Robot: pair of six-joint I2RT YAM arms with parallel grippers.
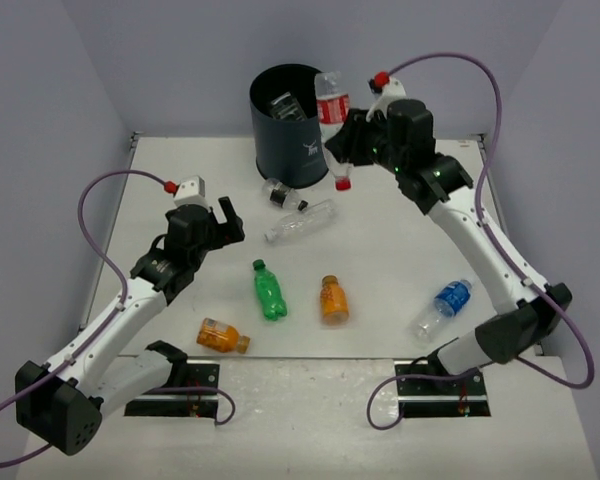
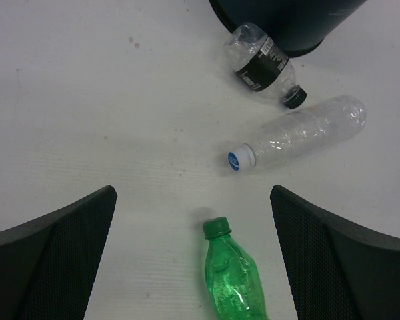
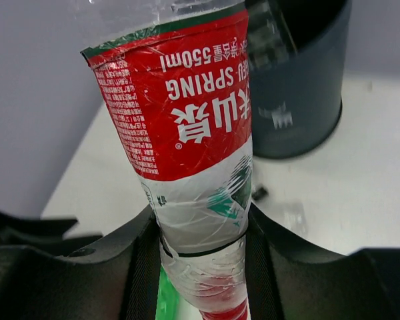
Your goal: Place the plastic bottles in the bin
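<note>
My right gripper [image 1: 346, 150] [image 3: 200, 230] is shut on a clear red-labelled bottle [image 1: 332, 108] [image 3: 187, 113], held cap down in the air beside the right rim of the dark bin [image 1: 285, 150] [image 3: 300, 107]. One clear bottle [image 1: 283, 105] lies inside the bin. My left gripper [image 1: 223, 214] [image 2: 193, 200] hangs open above the table, nothing between its fingers, just behind the green bottle [image 1: 269, 290] [image 2: 235, 277]. A black-capped clear bottle [image 1: 283, 195] [image 2: 261, 63] and a plain clear bottle [image 1: 302, 221] [image 2: 300, 133] lie in front of the bin.
Two short orange bottles [image 1: 333, 299] [image 1: 223, 336] lie near the table's front edge. A blue-labelled clear bottle [image 1: 444, 305] lies at the front right, close to the right arm's lower link. Grey walls enclose the table on three sides.
</note>
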